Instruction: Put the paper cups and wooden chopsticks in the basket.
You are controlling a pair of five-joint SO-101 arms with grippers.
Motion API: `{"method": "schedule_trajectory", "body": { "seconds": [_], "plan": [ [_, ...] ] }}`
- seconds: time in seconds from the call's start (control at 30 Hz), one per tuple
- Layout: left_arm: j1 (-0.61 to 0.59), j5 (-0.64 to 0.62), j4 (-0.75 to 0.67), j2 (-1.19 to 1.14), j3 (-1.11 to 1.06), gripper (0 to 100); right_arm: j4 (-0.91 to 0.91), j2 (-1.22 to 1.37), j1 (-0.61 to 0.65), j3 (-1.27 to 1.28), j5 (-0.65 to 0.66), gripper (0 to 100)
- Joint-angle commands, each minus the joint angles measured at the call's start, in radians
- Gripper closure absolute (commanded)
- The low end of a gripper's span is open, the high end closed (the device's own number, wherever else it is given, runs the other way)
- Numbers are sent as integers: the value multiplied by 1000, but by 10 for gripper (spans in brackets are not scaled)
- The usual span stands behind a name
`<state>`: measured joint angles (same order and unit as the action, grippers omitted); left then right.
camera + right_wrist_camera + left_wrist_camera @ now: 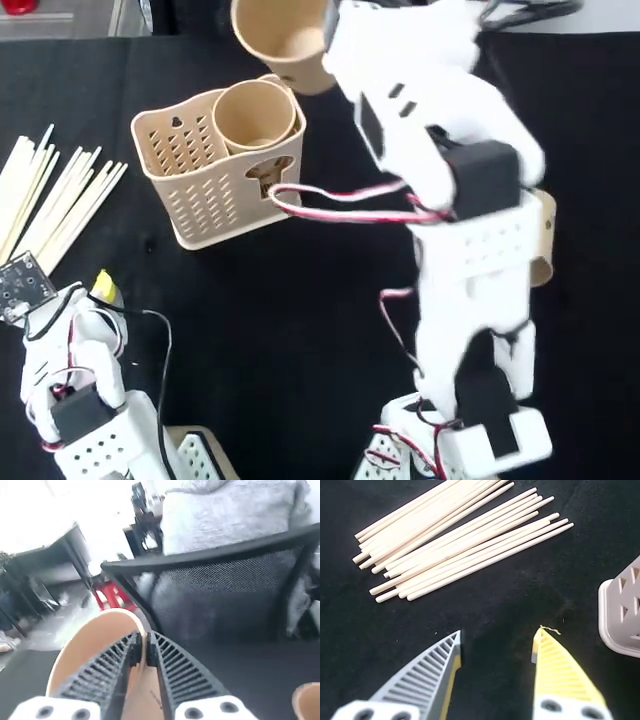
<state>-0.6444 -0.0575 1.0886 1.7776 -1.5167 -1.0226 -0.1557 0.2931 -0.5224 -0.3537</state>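
Observation:
A beige slotted basket [200,190] stands on the black table and holds one upright paper cup [255,115]. My right gripper [142,647] is shut on the rim of a second paper cup [92,647], held in the air just behind the basket [285,40]. A third cup [541,240] lies on its side, mostly hidden by the right arm. Wooden chopsticks [460,545] lie in a loose pile at the left [50,200]. My left gripper [497,640] is open and holds nothing, low over the table short of the chopsticks [95,292]. The basket's corner [622,615] is beside it.
The right arm's white body [470,250] rises over the table's right half, with red-and-white cables [340,205] looping toward the basket. A mesh chair [225,595] and a room lie beyond the table's far edge. Bare black cloth lies between the arms.

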Motion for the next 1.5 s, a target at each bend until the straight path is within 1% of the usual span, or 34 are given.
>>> {"method": "schedule_trajectory", "body": {
  "seconds": [0.0,0.1,0.23,0.4,0.57,0.73,1.03,1.47],
  "plan": [
    [10,8,-20,3,2,770,143,42,18,64,-46,987],
    [10,8,-20,3,2,770,196,97,34,85,-61,987],
    [10,8,-20,3,2,770,193,160,71,90,-61,987],
    [10,8,-20,3,2,770,192,217,86,90,-61,987],
    [10,8,-20,3,2,770,152,248,89,90,-61,987],
    [10,8,-20,3,2,770,80,234,89,81,-61,987],
    [10,8,-20,3,2,770,14,130,94,88,-61,987],
    [10,8,-20,3,1,770,-89,116,97,82,-52,987]
  ]
}}
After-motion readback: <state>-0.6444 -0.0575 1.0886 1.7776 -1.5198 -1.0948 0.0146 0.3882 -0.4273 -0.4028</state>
